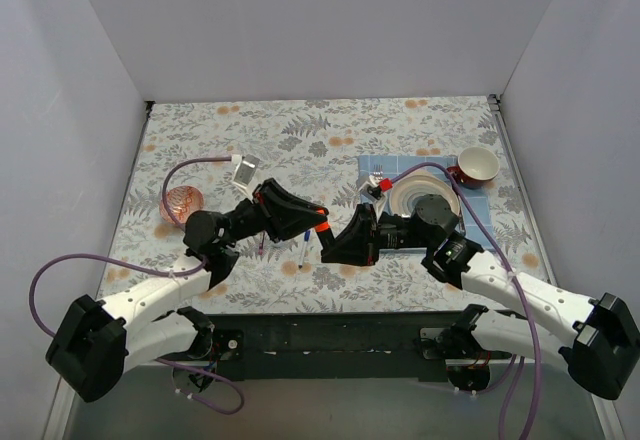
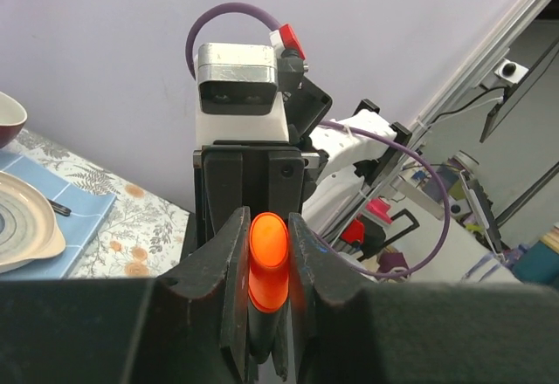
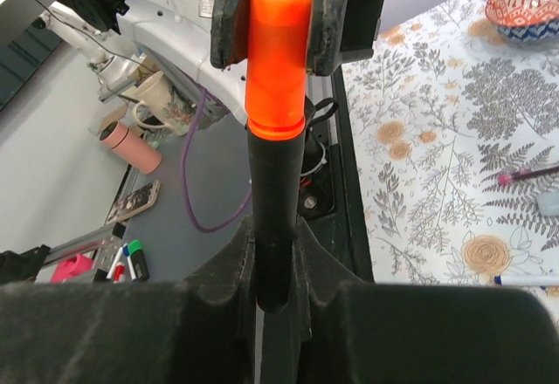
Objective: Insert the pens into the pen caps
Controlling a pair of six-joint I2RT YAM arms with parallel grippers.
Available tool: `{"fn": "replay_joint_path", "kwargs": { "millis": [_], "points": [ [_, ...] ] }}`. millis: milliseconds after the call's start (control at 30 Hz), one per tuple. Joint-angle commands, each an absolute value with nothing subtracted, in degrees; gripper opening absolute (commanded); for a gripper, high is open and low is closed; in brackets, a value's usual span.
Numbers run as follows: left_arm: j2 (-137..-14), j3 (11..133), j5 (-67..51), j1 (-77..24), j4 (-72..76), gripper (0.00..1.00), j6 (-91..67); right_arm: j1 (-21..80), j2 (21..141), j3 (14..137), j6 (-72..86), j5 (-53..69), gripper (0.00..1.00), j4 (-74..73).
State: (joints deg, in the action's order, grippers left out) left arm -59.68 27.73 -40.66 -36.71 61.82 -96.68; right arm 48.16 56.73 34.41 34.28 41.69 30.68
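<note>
2 arms meet over the middle of the surface (image 1: 300,130). The left tool (image 2: 266,231) is clamped tight on 1 orange-red cap (image 3: 278,61). The right tool (image 3: 272,257) is closed around 1 black marker (image 3: 275,192), whose end sits inside that cap, both held up off the surface. 2 thin pens lie below: 1 maroon-red pen (image 3: 531,174) and 1 white pen (image 3: 528,280). The surface wears a floral cloth and carries 1 blue mat (image 1: 412,160), 1 striped plate (image 1: 405,195), 1 red bowl (image 1: 478,165) and 1 patterned bowl (image 1: 183,201). Plain pale walls (image 1: 320,20) close 3 sides.
</note>
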Motion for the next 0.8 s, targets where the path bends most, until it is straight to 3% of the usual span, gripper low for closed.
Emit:
{"fn": "replay_joint_path", "kwargs": {
  "millis": [0, 200, 400, 633, 767],
  "points": [
    [-59.16, 21.56, -47.65, -41.57, 53.88, 0.0, -97.38, 45.26, 55.29, 43.94, 33.14, 35.25, 0.01, 42.1],
    [-59.5, 15.92, -37.36, -47.28, 57.82, 0.0, -95.1, 44.65, 56.68, 45.26, 33.83, 33.4, 0.01, 44.9],
    [-65.38, 15.3, -35.16, -52.11, 64.07, 0.0, -93.96, 43.77, 58.54, 46.05, 36.38, 32.52, 0.01, 48.15],
    [-73.73, 10.99, -34.37, -57.21, 81.99, 0.0, -99.66, 40.53, 57.04, 46.32, 35.77, 32.43, 0.01, 48.07],
    [-75.67, 13.26, -34.02, -60.29, 79.37, 0.0, -98.27, 37.62, 56.34, 46.32, 37.88, 34.1, 0.01, 49.83]
  ]
}}
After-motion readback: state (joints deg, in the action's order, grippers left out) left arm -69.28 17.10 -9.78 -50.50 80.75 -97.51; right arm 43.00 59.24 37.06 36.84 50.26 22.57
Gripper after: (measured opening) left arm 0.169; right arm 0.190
